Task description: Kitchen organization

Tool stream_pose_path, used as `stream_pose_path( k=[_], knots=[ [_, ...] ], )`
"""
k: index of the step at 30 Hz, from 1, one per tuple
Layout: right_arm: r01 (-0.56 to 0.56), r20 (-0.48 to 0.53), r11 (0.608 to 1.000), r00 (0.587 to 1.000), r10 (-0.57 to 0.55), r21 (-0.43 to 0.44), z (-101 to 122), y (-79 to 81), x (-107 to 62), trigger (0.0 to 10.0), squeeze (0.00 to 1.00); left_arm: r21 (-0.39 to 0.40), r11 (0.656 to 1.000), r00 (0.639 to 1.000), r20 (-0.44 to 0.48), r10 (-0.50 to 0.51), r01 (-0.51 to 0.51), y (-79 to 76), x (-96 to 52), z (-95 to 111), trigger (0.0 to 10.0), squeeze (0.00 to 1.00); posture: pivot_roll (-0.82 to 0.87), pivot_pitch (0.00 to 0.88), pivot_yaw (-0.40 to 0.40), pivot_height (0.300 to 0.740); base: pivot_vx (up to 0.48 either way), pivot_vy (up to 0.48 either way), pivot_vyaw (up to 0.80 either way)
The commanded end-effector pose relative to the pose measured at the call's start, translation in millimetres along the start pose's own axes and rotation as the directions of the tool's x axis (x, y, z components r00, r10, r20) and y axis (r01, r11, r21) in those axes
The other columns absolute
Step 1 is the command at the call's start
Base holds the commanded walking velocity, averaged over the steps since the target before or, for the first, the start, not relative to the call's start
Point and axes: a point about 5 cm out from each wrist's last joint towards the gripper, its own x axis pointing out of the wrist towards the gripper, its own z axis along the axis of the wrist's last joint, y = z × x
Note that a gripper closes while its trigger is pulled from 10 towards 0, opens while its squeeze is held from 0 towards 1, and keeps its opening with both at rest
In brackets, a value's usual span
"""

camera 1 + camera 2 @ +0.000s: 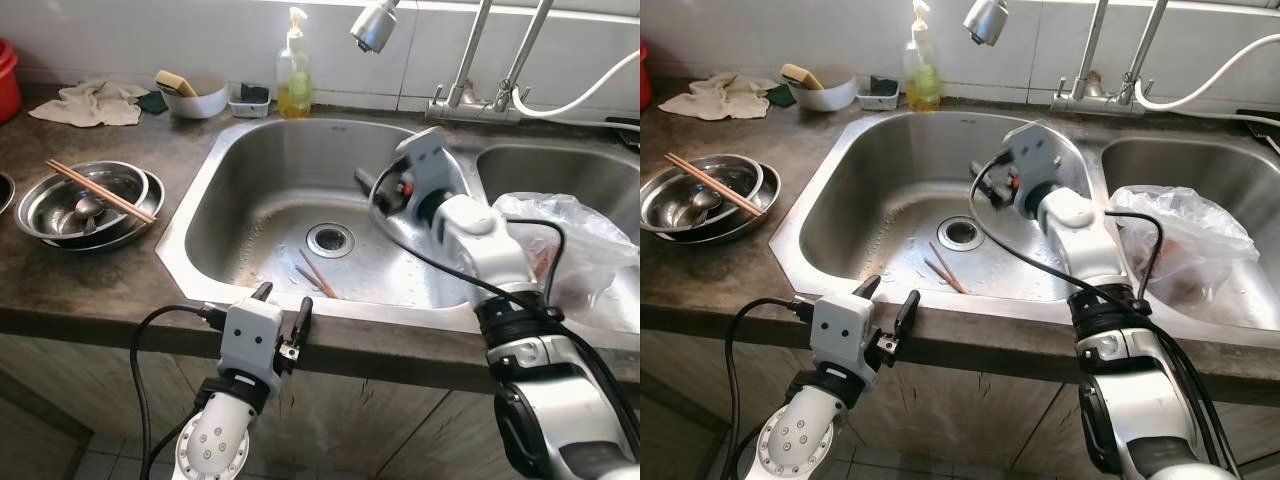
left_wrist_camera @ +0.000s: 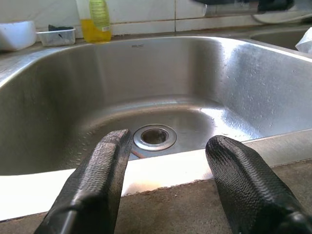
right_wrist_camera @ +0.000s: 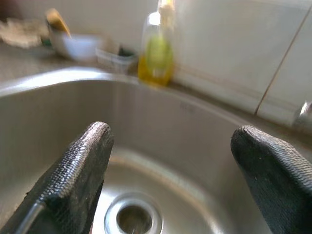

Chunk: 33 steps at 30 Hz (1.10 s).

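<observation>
We counted 2 chopsticks [image 1: 318, 274] in sink [image 1: 250, 160] by drain, 2 more on bowls [image 1: 85, 205]. R gripper [image 3: 170, 170] spread wide over basin, empty. L gripper [image 2: 168, 170] spread at front rim, empty.

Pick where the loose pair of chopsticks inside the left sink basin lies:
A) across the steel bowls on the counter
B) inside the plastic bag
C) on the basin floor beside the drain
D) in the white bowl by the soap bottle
C: the chopsticks lie flat on the basin floor just beside the drain.
</observation>
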Motion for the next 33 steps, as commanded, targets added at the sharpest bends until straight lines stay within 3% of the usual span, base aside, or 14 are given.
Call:
stream_pose_path(
  k=[1,7,12,16,20,29,33],
  knots=[
    [0.035,0.033,0.999,0.999,-0.036,0.01,3,0.7,-8.7,10.0,0.0,0.0,1.0,0.999,-0.038,-0.004,0.004,0.7,-0.4,-8,10.0,0.0,0.16,0.105,-0.046,0.74,0.0,0.0,0.0],
    [0.127,0.112,0.99,0.985,-0.133,0.061,4,12.5,-48.8,10.0,0.0,0.007,1.0,0.999,-0.034,0.008,-0.008,4.3,-0.2,-10,10.0,0.0,0.16,0.092,-0.041,0.74,0.0,0.0,0.0],
    [0.165,0.13,0.985,0.977,-0.17,0.052,3,14.6,-61.5,10.0,0.0,0.008,1.0,1.0,-0.03,0.01,-0.01,4.6,-0.5,-10,10.0,0.0,0.15,0.087,-0.04,0.74,0.0,0.0,0.0],
    [0.234,0.114,0.968,0.963,-0.244,0.094,-10,20.3,-89.9,10.0,0.0,0.007,1.0,1.0,-0.012,0.015,-0.015,5.0,-1.6,-7,10.0,0.0,0.15,0.075,-0.036,0.74,0.0,0.0,0.0],
    [0.272,0.056,0.954,0.958,-0.281,0.122,-29,36.0,-125.3,10.0,0.0,0.019,1.0,1.0,0.023,0.013,-0.013,6.4,-0.3,-2,10.0,0.0,0.14,0.057,-0.026,0.74,0.0,0.0,0.0],
    [0.291,0.01,0.942,0.955,-0.296,0.169,-39,49.0,-142.2,10.0,0.0,0.011,1.0,0.999,0.025,0.025,-0.025,7.2,-1.3,-1,10.0,0.0,0.13,0.03,-0.021,0.74,0.0,0.0,0.0],
    [0.312,-0.048,0.932,0.95,-0.308,0.187,-50,64.9,-161.1,10.0,0.0,0.01,1.0,1.0,0.007,0.027,-0.027,6.2,-7.9,-5,10.0,0.0,0.13,0.017,-0.013,0.74,0.0,0.0,0.0]
  ],
)
